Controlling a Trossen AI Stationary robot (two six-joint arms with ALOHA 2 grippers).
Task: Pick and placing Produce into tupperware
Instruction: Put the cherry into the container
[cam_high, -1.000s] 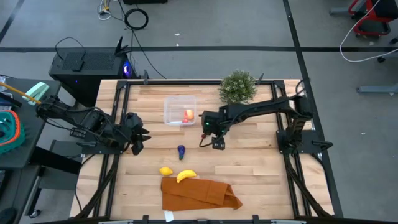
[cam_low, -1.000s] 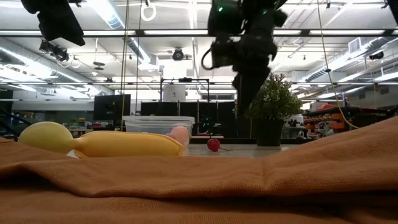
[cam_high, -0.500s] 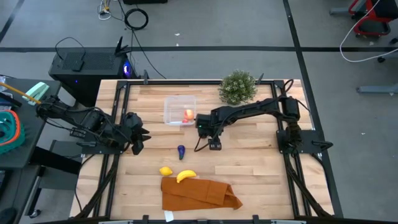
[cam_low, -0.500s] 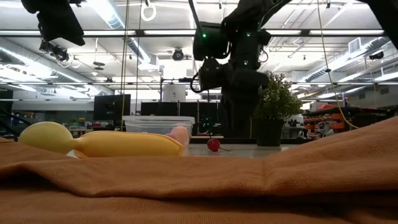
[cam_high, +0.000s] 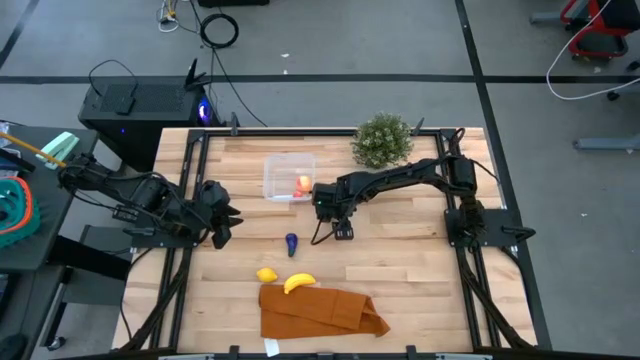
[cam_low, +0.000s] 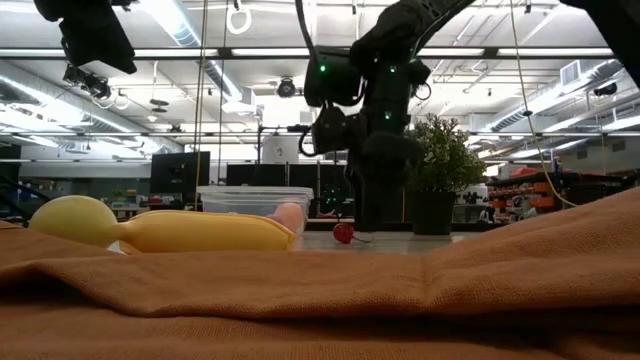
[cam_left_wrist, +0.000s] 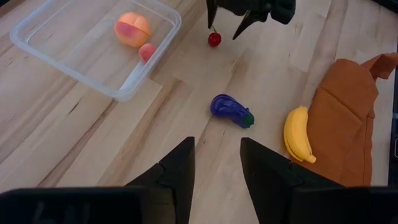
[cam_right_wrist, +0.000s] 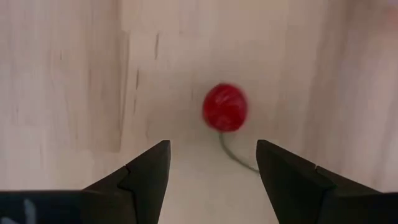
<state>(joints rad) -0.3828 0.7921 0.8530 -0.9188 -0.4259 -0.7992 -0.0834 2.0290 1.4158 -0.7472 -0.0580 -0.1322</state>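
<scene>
Right gripper (cam_right_wrist: 211, 163): fingers spread wide, holding nothing, pointing down over the cherry (cam_right_wrist: 224, 107) on the tabletop (cam_high: 400, 260), just beside the tupperware (cam_high: 288, 176).
Left gripper (cam_left_wrist: 216, 163): fingers parted, empty, at the tabletop's left edge.
Count: two fruits in the tupperware; one eggplant (cam_left_wrist: 231, 110), one banana (cam_left_wrist: 298, 133), one lemon (cam_high: 266, 274) outside.

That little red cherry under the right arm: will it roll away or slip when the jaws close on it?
The cherry looks round and smooth, so it will probably roll if nudged off-centre. Its thin stem trails on the wooden table and may damp that slightly. The right gripper is open and straddles it, so a centred close should hold; it seems light.
</scene>
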